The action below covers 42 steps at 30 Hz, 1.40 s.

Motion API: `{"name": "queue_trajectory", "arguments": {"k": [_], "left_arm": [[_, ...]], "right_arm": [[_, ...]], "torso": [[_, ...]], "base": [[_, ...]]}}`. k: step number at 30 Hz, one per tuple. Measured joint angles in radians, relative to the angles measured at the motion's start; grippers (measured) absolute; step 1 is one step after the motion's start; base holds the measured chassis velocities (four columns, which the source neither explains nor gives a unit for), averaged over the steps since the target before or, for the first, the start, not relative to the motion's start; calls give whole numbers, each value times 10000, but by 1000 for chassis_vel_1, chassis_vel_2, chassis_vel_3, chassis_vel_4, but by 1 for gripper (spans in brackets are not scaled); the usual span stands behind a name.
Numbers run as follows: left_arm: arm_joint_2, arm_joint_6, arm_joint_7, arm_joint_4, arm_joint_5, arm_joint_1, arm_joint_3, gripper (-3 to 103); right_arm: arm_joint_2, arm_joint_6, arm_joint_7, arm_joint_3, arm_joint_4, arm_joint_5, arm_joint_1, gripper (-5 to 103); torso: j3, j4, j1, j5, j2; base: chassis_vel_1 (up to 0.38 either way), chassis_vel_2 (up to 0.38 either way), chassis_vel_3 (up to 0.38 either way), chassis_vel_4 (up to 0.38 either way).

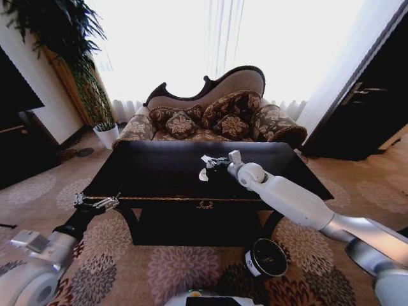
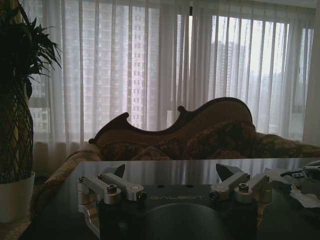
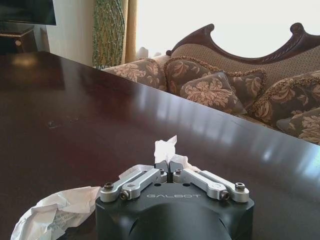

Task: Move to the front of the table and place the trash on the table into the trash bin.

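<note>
Dark bin (image 1: 266, 257) stands upright on carpet (image 1: 166, 268) nr front of bench (image 1: 159, 172), mouth tilted toward cam; contents can't tell. L hand (image 1: 95, 203) low at bench's front-left corner, fingers wide apart, nothing held. R arm stretched fwd over bench; R hand (image 3: 170, 166) pinched tight on white paper scrap (image 3: 166, 148). 2nd crumpled scrap (image 3: 52, 212) lies just beside it on bench top. Sofa (image 1: 210, 115) behind.
</note>
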Motion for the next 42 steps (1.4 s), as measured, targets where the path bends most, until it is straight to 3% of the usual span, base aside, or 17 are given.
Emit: {"name": "queue_trajectory", "arguments": {"k": [12, 19, 23, 25, 29, 30, 33, 36, 39, 42], "left_arm": [[0, 0, 0, 0, 0, -1, 0, 100], [0, -1, 0, 0, 0, -1, 0, 100], [0, -1, 0, 0, 0, -1, 0, 100], [-1, 0, 1, 0, 0, -1, 0, 100], [1, 0, 0, 0, 1, -1, 0, 100], [1, 0, 0, 0, 1, -1, 0, 100], [0, 0, 0, -1, 0, 0, 0, 100], [0, 0, 0, 0, 0, -1, 0, 100], [0, 0, 0, -1, 1, -1, 0, 100], [0, 0, 1, 0, 0, -1, 0, 100]], "right_arm": [[-343, 17, 183, 687, 567, 341, -98, 0], [-903, 17, 334, 2113, 1373, 521, -1242, 0], [-1655, 103, 328, 3986, 2041, 553, -2918, 0], [-1793, 120, 301, 4374, 2168, 553, -3215, 0], [-2436, 235, 71, 6500, 2731, 512, -4968, 0], [-2436, 235, 71, 6500, 2731, 512, -4968, 0], [-2720, 408, -82, 8200, 3207, 480, -6912, 0], [-2582, 485, -133, 9301, 3621, 397, -8083, 0], [-1960, 576, -269, 10895, 4361, 182, -9851, 0], [-1540, 618, -374, 11755, 4700, 103, -10755, 0]], "torso": [[0, 2, 0, 0, 0], [0, 1, 0, 2, 0], [0, -1, 0, 1, 0], [0, 0, 0, 2, 0], [-1, 1, 0, -2, 0], [-1, 1, 0, -2, 0], [-1, -3, -1, 1, 0], [-1, -3, -1, 2, 1], [-1, 2, -1, 2, 1], [-2, 1, -1, -3, 1]], "base": [[0, 0, 0, 0], [0, 0, 0, 0], [0, 0, 0, 0], [0, 0, 0, 0], [0, 0, 0, 0], [0, 0, 0, 0], [0, 0, 0, 0], [0, 0, 0, 0], [0, 0, 0, 0], [0, 0, 0, 0]]}}
